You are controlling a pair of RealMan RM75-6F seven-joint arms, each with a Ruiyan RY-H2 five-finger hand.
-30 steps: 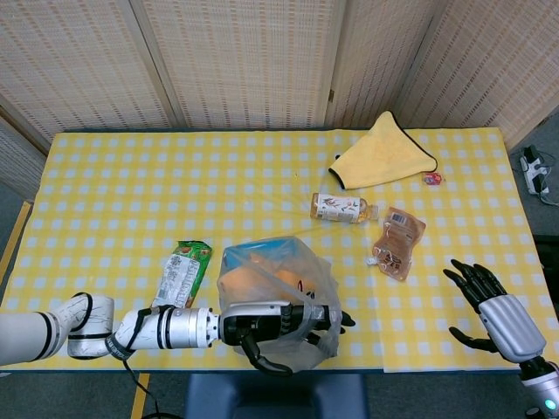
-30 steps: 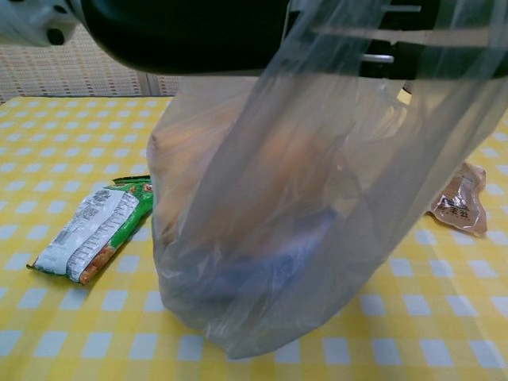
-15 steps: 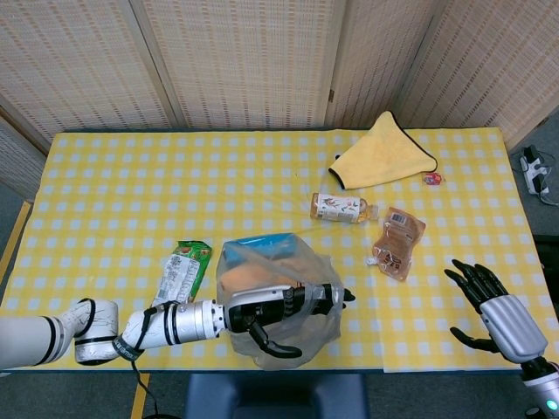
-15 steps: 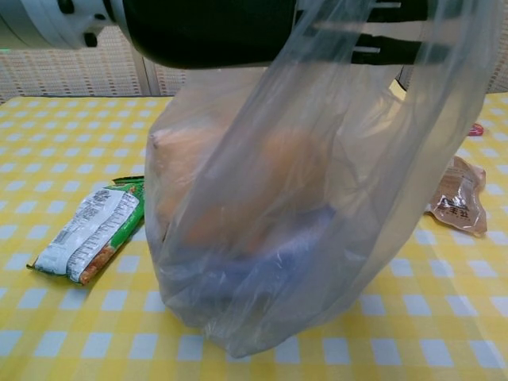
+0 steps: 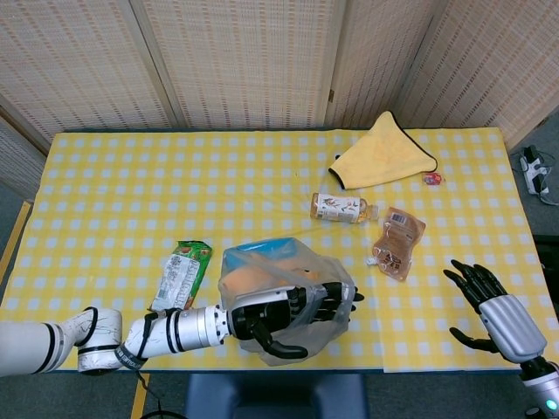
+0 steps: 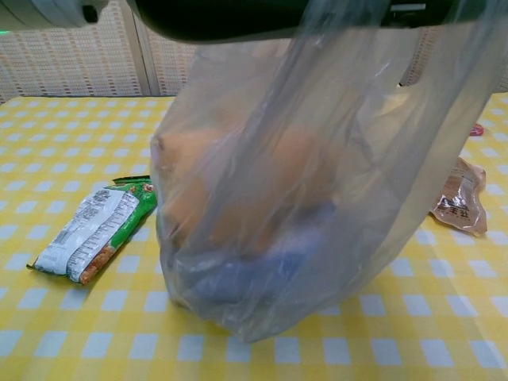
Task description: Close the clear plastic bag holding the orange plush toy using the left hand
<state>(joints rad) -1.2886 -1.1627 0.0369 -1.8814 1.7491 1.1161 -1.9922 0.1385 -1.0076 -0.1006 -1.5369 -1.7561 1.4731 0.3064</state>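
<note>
A clear plastic bag stands near the table's front edge with an orange plush toy and something blue inside it. My left hand reaches in from the left and grips the bag's front edge, its dark fingers wrapped in the film. In the chest view the left hand fills the top edge, with the bag hanging below it. My right hand hovers at the front right with its fingers spread and nothing in them.
A green snack packet lies just left of the bag. A brown pouch, a small bottle and a yellow cloth lie to the right and behind. The table's front edge runs close below the bag.
My left hand has moved away from the table's front edge and a little right, drawing the bag's film with it; in the chest view it has risen toward the top edge. The right hand is unchanged.
</note>
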